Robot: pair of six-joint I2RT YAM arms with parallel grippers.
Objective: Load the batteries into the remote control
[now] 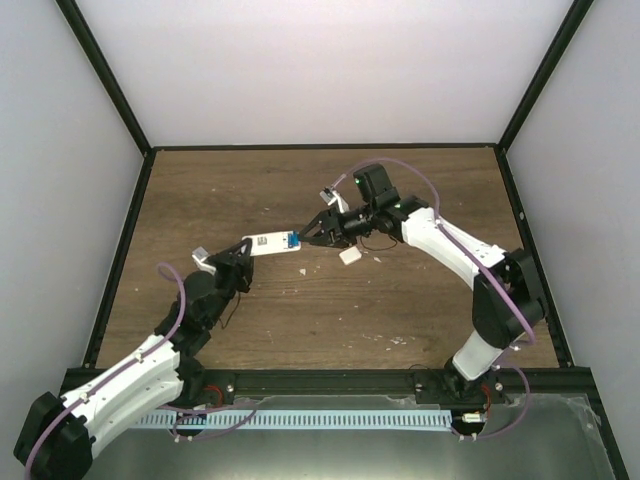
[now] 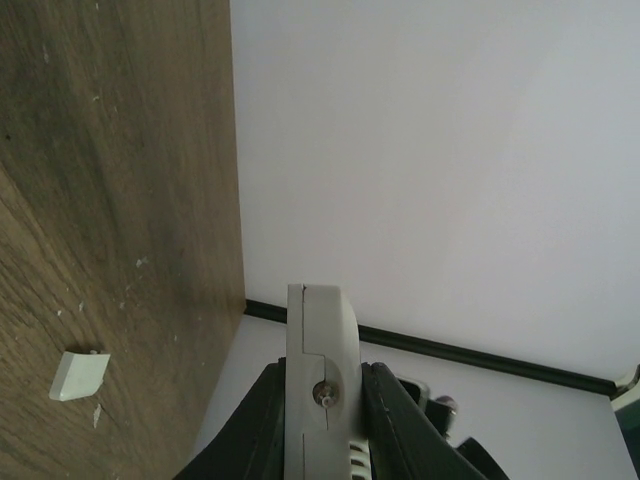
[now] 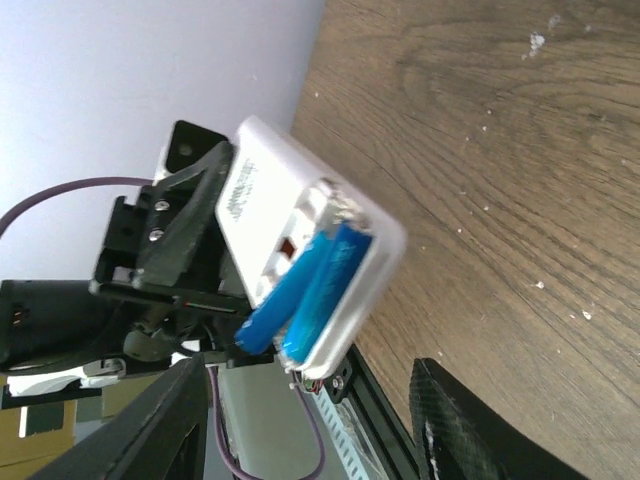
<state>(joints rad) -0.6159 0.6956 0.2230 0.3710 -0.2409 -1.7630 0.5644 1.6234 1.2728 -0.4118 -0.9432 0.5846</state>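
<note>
Brown wood-grain table (image 1: 300, 320) inside plain white walls, and the left gripper (image 1: 247, 252) is clamped on one end of the small flat white plastic remote control (image 1: 272, 243), holding it off the wood. Both tiny bright blue cylinder batteries (image 3: 312, 290) sit in its open bay, one looking a bit crooked. Just beside it the right gripper (image 1: 312, 234) hangs with fingers (image 3: 160, 430) spread, empty. Seating step, I reckon; next needs a gentle push to get them flat.

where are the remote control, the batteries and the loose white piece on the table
remote control (image 3: 262, 190): right wrist view, white back panel.
batteries (image 3: 318, 285): right wrist view, midway along one blue cell.
loose white piece (image 2: 78, 374): left wrist view, its top face.
</note>
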